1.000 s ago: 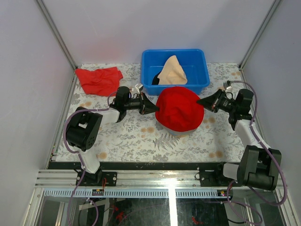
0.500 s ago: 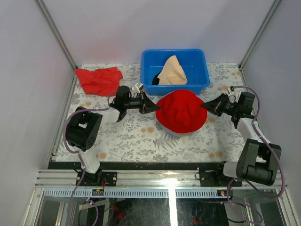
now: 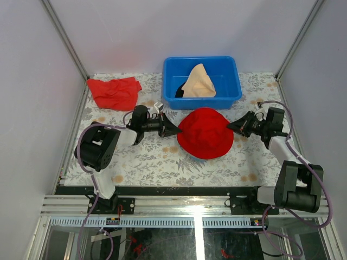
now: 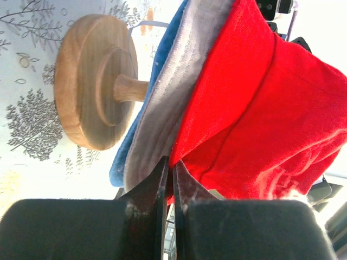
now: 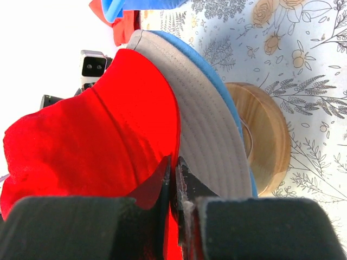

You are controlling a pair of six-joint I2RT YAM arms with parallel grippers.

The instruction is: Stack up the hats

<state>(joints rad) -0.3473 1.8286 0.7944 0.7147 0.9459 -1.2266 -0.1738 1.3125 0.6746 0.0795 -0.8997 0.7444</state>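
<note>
- L fingers [image 4: 166,170]: pressed together on the edge of the red hat [image 3: 205,132] brim, pinching it on the hat's left side.
- R fingers [image 5: 172,167]: nearly shut, pinching the same red brim from the opposite side. In the top view both arms reach in low toward the hat.
- Red hat: mid-table, just in front of the blue bin [image 3: 230,96]. It's the top layer of the pile, w/ its crown bulging up btwn the two grips.
- Grey-khaki hat [image 5: 211,135]: directly under the red one, brims lying against each other.
- Blue hat [image 4: 162,49]: under the grey-khaki one, only a thin brim edge showing.
- Wooden stand [image 4: 87,92]: round base on the table [image 3: 146,162], w/ its post going up into the blue hat. All three hats sit over it.
- Peach hat [image 3: 199,82]: not stacked, lies crumpled in the blue bin, well apart from both arms.
- Red cloth [image 3: 114,92]: flat at the table's far-left corner, nothing touching it.
</note>
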